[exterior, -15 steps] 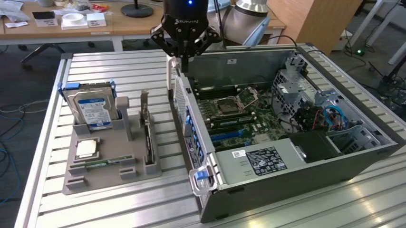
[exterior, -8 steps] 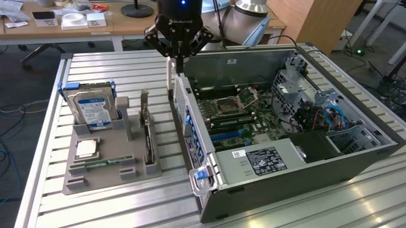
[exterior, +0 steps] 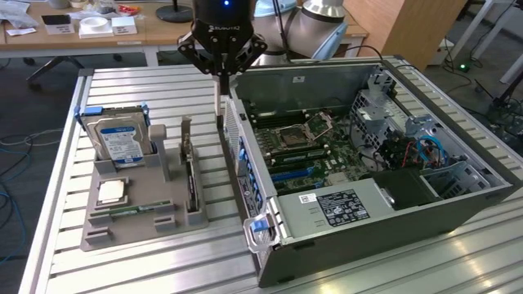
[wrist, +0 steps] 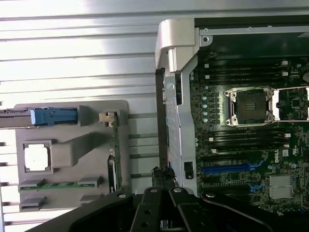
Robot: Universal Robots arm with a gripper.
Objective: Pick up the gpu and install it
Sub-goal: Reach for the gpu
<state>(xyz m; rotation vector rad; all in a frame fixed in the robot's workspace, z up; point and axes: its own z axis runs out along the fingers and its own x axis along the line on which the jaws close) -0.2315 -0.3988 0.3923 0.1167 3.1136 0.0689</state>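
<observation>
Pinched together on nothing beside the open grey computer case (exterior: 351, 214), the black gripper (exterior: 220, 105) probably needed squaring over the top edge of the thin black gpu (exterior: 190, 177) standing edgewise in the grey tray (exterior: 122, 229).

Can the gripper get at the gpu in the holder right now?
Probably yes. The gpu stands on edge in the grey holder, its top edge bare, nothing over it. The gripper hangs shut beside the computer case, so it must open first.

Hard drive (exterior: 119, 142), processor chip (exterior: 112, 192), memory stick (exterior: 135, 209), grey holder (exterior: 131, 231)
</observation>
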